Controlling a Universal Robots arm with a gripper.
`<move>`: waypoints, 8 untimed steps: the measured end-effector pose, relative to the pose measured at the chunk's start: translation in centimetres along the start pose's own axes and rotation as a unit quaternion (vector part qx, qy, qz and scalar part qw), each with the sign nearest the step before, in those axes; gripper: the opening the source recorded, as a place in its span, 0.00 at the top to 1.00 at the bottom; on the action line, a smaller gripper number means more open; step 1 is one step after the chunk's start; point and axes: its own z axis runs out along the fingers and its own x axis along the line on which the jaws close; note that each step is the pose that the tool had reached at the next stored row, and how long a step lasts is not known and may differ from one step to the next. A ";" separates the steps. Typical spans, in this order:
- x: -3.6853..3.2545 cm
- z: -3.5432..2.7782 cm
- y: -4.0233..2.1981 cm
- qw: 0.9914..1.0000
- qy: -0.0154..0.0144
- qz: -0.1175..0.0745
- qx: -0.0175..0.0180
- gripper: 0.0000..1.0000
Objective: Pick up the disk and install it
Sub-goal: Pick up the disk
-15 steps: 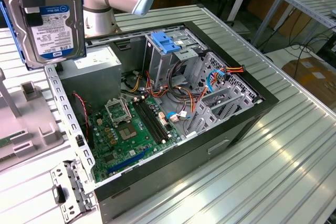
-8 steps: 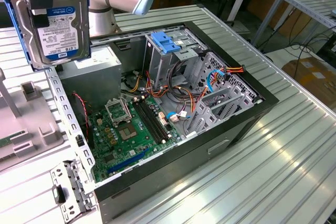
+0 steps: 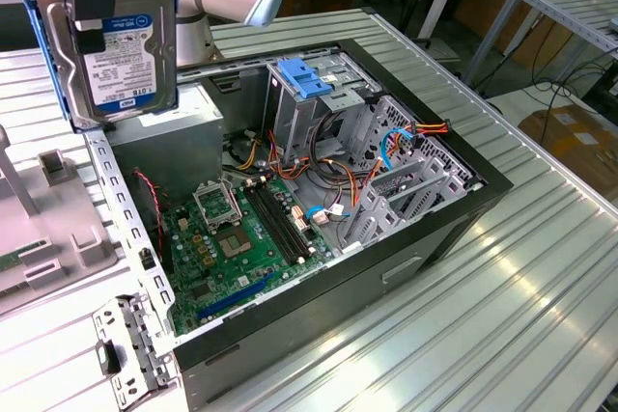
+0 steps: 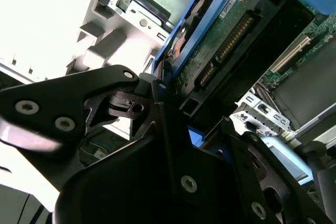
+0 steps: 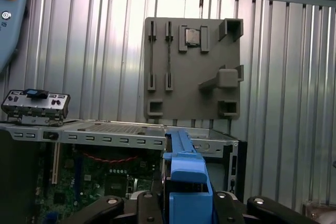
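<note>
The fingers (image 3: 90,7) were clenched on the disk (image 3: 130,55), which hung upright in the air at the exterior view's left, its lower edge above the grey power supply (image 3: 169,147) inside the open computer case (image 3: 435,238).

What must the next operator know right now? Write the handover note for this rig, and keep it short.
Gripper: shut on the disk, clamping it across its thickness, between the blue carrier rails.
Disk: held on edge in the air, label towards the exterior camera, over the open computer case near the power-supply box, at the exterior view's left.
Done: disk picked up, clear of every surface.
Left: installation; the disk is not yet in the drive cage under the blue bracket.
</note>
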 end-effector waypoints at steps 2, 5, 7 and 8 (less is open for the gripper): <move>0.16 -0.02 -0.19 1.000 0.000 0.000 0.000 0.63; 0.56 -0.06 -0.67 1.000 0.000 0.000 0.000 0.63; 0.76 -0.07 -0.89 1.000 0.000 0.000 0.000 0.63; 0.96 -0.09 -1.08 1.000 0.000 0.000 0.000 0.63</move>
